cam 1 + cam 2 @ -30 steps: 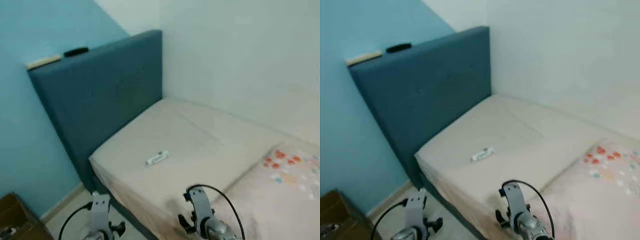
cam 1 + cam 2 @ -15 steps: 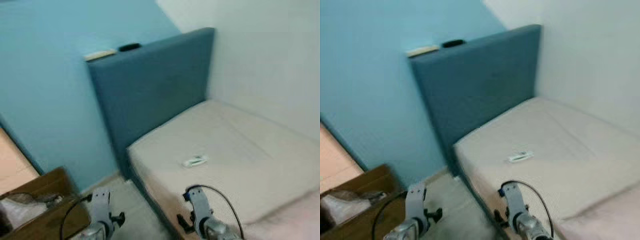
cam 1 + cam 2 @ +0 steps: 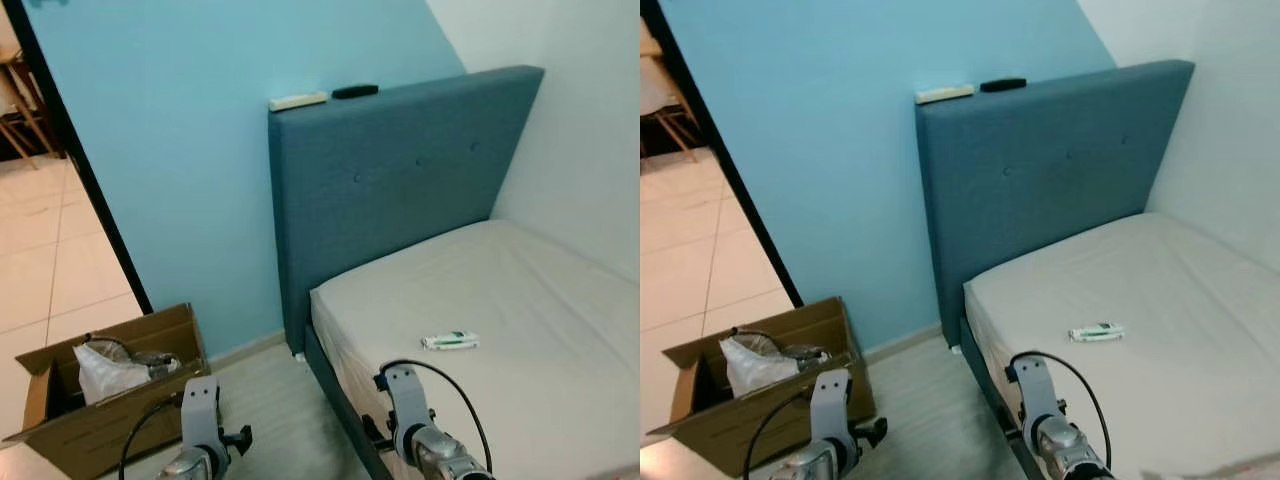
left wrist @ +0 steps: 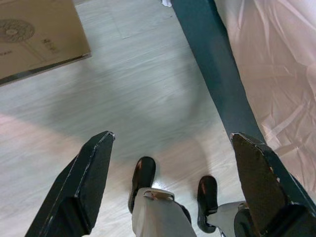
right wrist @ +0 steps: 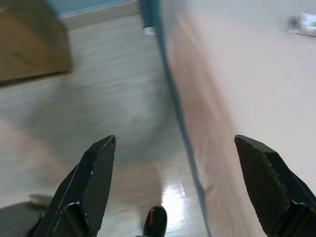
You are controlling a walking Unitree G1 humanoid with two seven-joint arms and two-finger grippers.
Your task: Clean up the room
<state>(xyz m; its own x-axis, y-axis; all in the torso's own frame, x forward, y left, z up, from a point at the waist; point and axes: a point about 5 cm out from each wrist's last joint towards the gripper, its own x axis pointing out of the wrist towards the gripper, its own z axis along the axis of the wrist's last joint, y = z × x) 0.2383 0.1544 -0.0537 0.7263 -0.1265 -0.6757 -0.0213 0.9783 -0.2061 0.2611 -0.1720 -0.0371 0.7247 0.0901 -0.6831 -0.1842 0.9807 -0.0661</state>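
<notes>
Beside the blue-walled bed (image 3: pixel 520 300), both my hands, left hand (image 4: pixel 168 143) and right hand (image 5: pixel 173 143), hang released, so I judge I'm hunting clutter: next, reach the small tube (image 3: pixel 450 341), then the cardboard box (image 3: pixel 100 420).

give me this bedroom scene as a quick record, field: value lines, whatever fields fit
setting: bedroom, blue wall, pale wood-look floor
bed: sheet-covered mattress against a blue headboard
on mattress: small white tube lying flat near the edge
on headboard top: a cream flat item and a black one, side by side
floor left of bed: open cardboard box holding crumpled white plastic
left gripper: jaws open over the floor, holding nothing
right gripper: jaws open beside the bed edge, holding nothing
</notes>
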